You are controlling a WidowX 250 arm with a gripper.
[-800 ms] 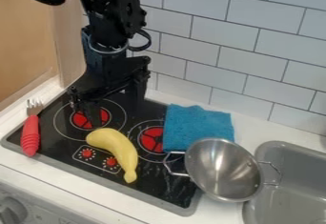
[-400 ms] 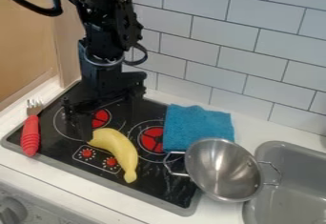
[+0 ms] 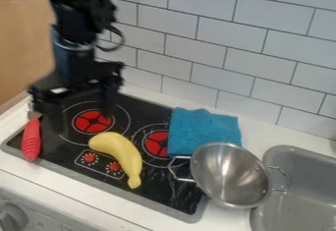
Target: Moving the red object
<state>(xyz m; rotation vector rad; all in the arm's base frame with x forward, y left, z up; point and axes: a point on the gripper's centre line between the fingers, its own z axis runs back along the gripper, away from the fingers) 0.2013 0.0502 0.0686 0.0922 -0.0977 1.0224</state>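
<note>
The black gripper hangs over the upper left part of the stove with its fingers spread open and nothing between them. A fork with a red ridged handle lies along the stove's left edge, its handle toward the front. Part of its metal head is hidden behind the gripper's left side. The handle is below and left of the gripper in the view, not held.
A yellow banana lies on the black stove. To the right are a folded blue cloth, a metal pot overhanging the stove's right edge, and a grey sink. A tiled wall rises behind.
The arm and gripper have moved left, from above the banana's upper end toward the red-handled fork. The fork, banana, cloth and pot have stayed where they were.
</note>
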